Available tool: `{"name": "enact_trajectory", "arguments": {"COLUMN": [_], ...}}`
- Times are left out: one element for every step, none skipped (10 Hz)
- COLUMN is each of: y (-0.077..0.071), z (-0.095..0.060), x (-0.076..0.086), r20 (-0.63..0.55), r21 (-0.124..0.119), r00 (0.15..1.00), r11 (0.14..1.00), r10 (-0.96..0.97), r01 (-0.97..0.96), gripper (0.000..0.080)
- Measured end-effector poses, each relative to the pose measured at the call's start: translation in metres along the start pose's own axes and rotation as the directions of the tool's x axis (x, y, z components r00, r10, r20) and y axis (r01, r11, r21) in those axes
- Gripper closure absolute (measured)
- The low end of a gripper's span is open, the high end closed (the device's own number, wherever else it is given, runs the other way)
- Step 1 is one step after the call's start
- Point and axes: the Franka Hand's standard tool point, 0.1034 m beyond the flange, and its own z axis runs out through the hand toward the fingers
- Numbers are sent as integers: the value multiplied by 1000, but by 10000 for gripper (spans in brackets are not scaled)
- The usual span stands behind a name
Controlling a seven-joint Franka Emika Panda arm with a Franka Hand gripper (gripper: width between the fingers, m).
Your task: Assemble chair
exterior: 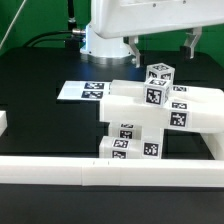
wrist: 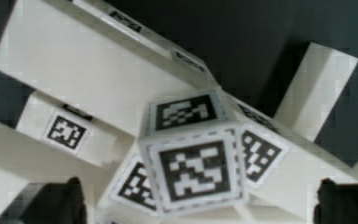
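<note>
The chair point(exterior: 150, 115) is a cluster of joined white blocky parts with black-and-white tags, standing on the black table just behind the front rail. A short tagged post point(exterior: 160, 74) sticks up from its top. My gripper point(exterior: 162, 45) hangs just above that post, jaws wide open and empty. In the wrist view the gripper point(wrist: 202, 206) shows one dark finger on each side, and the post's tagged end point(wrist: 202, 165) lies between them without touching either. A wide white chair slab point(wrist: 87, 60) and other tagged faces lie beyond the post.
The marker board point(exterior: 85, 90) lies flat on the table at the exterior view's left of the chair. A long white border rail point(exterior: 110, 171) runs along the front, and a short rail piece point(exterior: 3, 122) sits at the left edge. The robot base point(exterior: 105, 40) stands behind.
</note>
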Motion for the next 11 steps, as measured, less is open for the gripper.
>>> {"name": "enact_trajectory", "arguments": {"y": [2,4,2,3,4,5,5,5,7,10,9], "z": [4,7,10,12,13,16,17,20,20,20,20], "x": [-3,-8,-10,-10,-11,-12,-13,-14,-12,-11,-10], "r20": [-2,0,3,0,3,6,9,12,1,-17,-16], "r21": [-3,-5,-5,-7,-7,-7,-7,-7,-12,-19,-19], "r00": [1000,1000,1000,1000,1000,1000,1000,1000,1000,1000,1000], "r11": [1000,1000,1000,1000,1000,1000,1000,1000,1000,1000,1000], "r10": [1,3,2,2,3,3,4,4,-2,-12,7], "r01": [-1,-3,-2,-2,-3,-3,-4,-4,2,12,-8], "gripper": [151,151,151,151,151,261,261,441,515,515,515]}}
